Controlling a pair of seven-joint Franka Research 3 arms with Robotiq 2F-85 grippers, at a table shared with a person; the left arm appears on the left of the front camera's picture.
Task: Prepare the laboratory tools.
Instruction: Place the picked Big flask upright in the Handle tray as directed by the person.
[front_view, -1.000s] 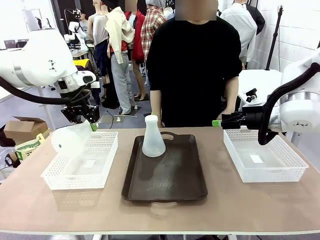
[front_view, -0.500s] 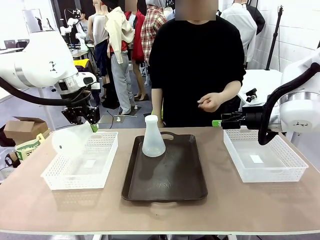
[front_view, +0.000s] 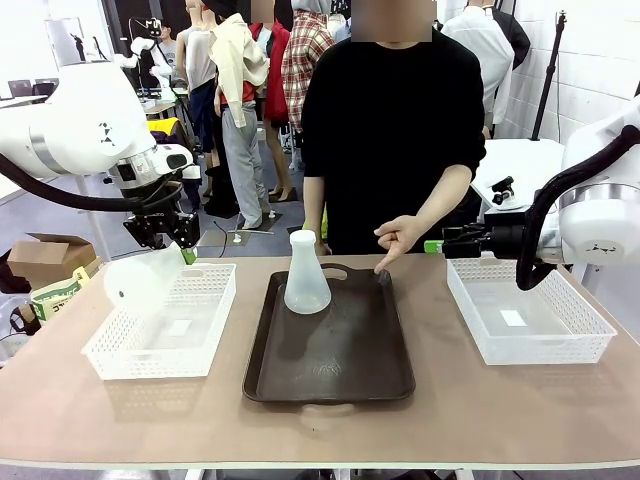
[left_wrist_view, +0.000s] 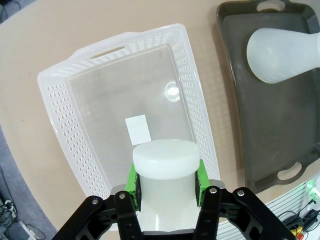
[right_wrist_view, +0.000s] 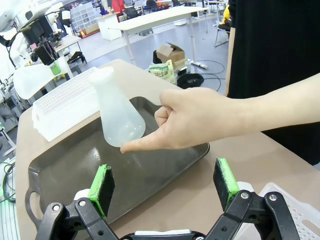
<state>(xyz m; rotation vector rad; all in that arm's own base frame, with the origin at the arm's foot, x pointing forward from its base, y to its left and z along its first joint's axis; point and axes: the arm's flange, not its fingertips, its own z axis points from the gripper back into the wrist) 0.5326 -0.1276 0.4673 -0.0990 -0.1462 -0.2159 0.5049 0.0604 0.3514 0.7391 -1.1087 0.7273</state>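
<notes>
We hold one Erlenmeyer flask (front_view: 143, 280) in our left gripper (left_wrist_view: 167, 186), pads clamped on either side of its narrow neck, and it hangs tilted above the left mesh basket (front_view: 115, 355), base toward the near left. The second flask (front_view: 306, 273) stands upright at the far end of the dark brown tray (front_view: 330, 380) in the middle of the table. Our right gripper (right_wrist_view: 165, 187) hovers with its jaws spread wide and nothing between them, above the far edge of the right mesh basket (front_view: 590, 335). The person's hand (front_view: 398, 238) points a finger down at the tray's far right corner, near the standing flask.

We judge both flasks to be frosted plastic: light, stiff and probably empty, with a smooth, somewhat slippery surface. The cone is too wide and sloped for a secure pinch, so the neck just under the rim is the place to grip. Held there, the broad base swings the flask off vertical, so we should carry it slowly and set it down base first.
</notes>
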